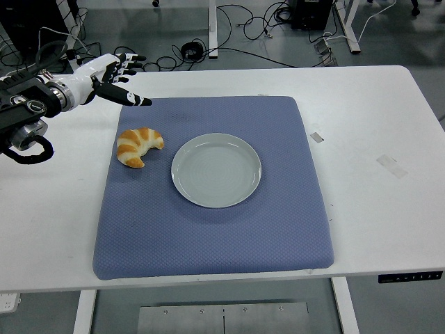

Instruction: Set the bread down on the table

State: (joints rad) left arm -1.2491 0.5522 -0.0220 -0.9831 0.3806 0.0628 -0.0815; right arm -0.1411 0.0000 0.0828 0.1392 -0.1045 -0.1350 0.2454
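Since the croissant (138, 145) lies free on the blue mat (208, 229) toward the worktop's (375, 209) left edge, beside the plate (216, 170), and the left robot hand (115, 72) hovers empty with fingers spread, the placing looks done.

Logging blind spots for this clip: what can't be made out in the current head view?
- Right arm: out of frame entirely.
- Left arm behind the left hand: cut off by the picture's left edge.
- Underside of the croissant, resting on the blue mat: hidden by the bread itself.
- Two tape scraps on the table: too small to identify.
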